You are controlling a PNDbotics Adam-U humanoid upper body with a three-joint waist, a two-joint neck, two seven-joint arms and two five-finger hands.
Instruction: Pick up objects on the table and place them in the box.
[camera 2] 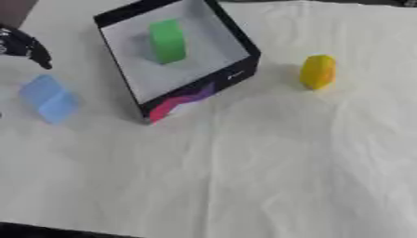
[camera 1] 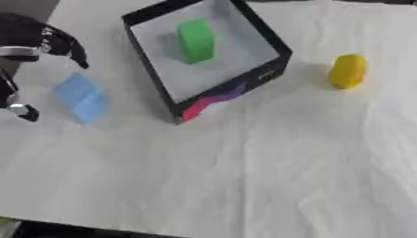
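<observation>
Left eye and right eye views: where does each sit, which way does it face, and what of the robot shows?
Left eye view: in the head, looking down at the table; shows the box holding a green block, a blue block and a yellow block; the left hand shows at the left edge.
Right eye view: same head, same downward look; only a bit of that hand shows at the left edge.
Shared: table, box and all three blocks; no right hand in either.

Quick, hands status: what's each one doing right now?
Left hand: open, holding nothing, spread above the blue block.
Right hand: not in view.
</observation>
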